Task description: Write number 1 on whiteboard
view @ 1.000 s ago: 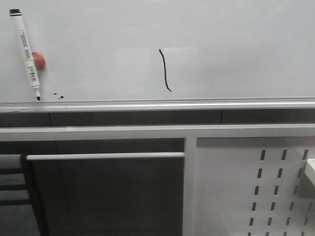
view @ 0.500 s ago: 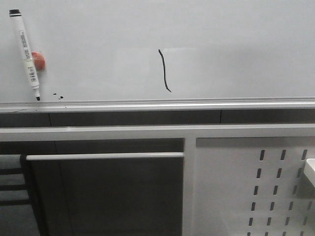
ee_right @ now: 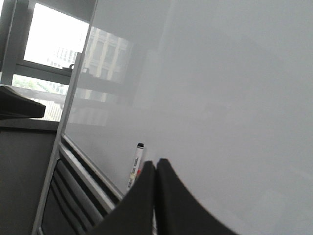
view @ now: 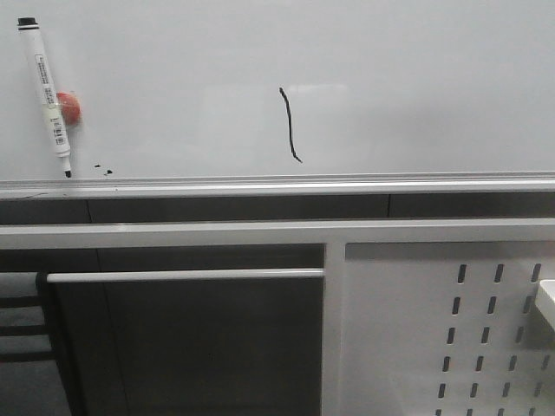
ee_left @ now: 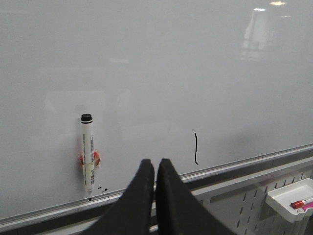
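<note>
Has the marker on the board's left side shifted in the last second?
No. In the front view the marker keeps its place beside the red magnet, tip just above the whiteboard's edge rail, as before.

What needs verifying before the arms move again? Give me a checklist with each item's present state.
1. The number 1 is on the whiteboard: ok, one thin black vertical stroke with a small hook at its lower end.
2. Marker put away: ok, it hangs tip down on the board at an orange holder, in neither end effector.
3. Left end effector empty: ok, fingers together, nothing between them.
4. Right end effector empty: ok, fingers together, nothing held.
5. Board otherwise clean: not ok, small black dots sit beside the marker tip.
6. Marker capped: cannot tell.
</note>
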Controlling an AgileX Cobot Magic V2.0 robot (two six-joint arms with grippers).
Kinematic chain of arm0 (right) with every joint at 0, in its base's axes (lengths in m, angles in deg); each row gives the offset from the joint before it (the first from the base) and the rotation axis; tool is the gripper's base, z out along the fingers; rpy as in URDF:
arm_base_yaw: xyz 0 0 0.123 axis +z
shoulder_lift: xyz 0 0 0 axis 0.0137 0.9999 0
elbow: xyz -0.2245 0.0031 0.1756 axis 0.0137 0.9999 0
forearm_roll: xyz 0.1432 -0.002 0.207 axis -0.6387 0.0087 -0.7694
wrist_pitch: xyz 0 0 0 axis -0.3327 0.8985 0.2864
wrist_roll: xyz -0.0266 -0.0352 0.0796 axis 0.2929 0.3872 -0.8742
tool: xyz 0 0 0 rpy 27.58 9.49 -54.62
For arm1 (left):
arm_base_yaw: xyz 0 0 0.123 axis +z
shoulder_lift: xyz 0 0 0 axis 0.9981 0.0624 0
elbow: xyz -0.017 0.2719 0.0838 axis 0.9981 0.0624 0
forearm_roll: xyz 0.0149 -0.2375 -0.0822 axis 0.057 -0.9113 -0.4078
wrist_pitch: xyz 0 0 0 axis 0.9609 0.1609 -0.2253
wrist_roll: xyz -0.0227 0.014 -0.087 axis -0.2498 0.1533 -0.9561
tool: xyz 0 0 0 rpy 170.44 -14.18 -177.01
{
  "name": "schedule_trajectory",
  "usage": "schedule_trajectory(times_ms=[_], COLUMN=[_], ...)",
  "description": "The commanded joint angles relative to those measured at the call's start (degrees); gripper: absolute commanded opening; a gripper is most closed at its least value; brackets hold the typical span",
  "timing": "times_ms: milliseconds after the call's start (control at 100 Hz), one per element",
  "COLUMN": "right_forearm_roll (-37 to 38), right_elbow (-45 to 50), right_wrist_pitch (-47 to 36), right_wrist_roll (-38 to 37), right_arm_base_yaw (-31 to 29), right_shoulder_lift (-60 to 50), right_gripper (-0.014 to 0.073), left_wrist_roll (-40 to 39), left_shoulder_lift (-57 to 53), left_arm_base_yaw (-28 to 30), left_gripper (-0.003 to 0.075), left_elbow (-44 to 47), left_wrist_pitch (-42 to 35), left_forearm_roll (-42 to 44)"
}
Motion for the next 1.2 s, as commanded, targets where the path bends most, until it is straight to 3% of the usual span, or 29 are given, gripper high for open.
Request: schedule_trajectory(times_ms=[0,230,540,760,1190], right_forearm_roll=[-0.6,-2.5,-4.4,-5.4,-5.4], right_elbow=[-0.5,1.2,1.6,1.6,1.6], right_wrist_pitch=[-1.4,-0.5,1.2,1.2,1.2], right_wrist_roll=[0.7,0.7,0.7,0.7,0.7], right_arm_base_yaw=[-0.2,-0.2,-0.2,-0.2,-0.2], right_shoulder_lift=[0.2,0.2,0.2,0.2,0.2], right_gripper=[-0.0049,-0.0049,-0.0049,-0.0049,-0.0049], left_wrist_roll=[0.1,0.1,-0.1,-0.1,-0.1], left_shoulder_lift=[-1.9,-8.0,-8.1,-8.1,-8.1], left_arm_base_yaw=[-0.3,-0.3,-0.3,-0.3,-0.3], left_gripper=[-0.0022,-0.0022,-0.0022,-0.0022,-0.0022], left_elbow=[-2.1,-1.0,2.0,2.1,2.1], left_wrist_pitch=[-0.2,6.8,6.6,6.4,6.4], left_forearm_roll=[0.9,2.0,1.5,-3.9,-4.0])
